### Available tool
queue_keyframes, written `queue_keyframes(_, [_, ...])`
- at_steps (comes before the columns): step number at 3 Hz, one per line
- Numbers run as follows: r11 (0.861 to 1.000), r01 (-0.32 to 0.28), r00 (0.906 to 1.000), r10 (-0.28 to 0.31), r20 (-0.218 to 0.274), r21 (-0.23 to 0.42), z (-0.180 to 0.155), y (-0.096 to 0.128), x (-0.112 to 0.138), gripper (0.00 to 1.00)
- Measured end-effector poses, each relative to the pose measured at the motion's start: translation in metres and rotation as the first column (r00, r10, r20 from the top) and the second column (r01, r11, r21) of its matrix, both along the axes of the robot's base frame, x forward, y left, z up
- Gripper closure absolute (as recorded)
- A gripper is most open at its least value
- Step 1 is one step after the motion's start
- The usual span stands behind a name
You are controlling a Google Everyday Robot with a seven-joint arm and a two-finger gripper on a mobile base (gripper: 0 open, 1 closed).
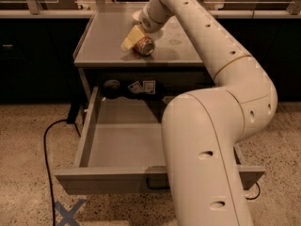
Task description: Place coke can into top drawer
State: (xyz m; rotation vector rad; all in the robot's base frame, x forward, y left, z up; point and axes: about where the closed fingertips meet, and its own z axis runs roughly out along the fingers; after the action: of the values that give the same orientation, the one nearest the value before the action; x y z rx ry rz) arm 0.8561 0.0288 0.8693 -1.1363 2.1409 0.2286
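Observation:
The coke can (146, 46) is red with a silver end and lies on its side on the grey cabinet top (103, 41), near the middle. My gripper (137, 41) reaches down from the upper right and is right at the can, its yellowish tip against the can's left side. The top drawer (122, 145) is pulled wide open below the cabinet top, and its inside looks bare. Its flat front panel (108, 180) faces me. My arm hides the drawer's right part.
My arm's big white links (207, 164) fill the right foreground over the drawer. Small dark and white items (136, 86) sit in the recess behind the drawer. A black cable (46, 149) runs over the speckled floor at left. A blue tape cross (68, 213) marks the floor.

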Motion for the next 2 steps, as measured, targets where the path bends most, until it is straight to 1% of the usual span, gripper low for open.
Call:
queue_keyframes(1, [1.0,-0.011,0.9992,0.011,-0.038,0.005,-0.017,0.007,0.0,0.0])
queue_keyframes(2, [1.0,-0.024,0.9975,0.024,-0.066,0.008,-0.029,0.014,0.0,0.0])
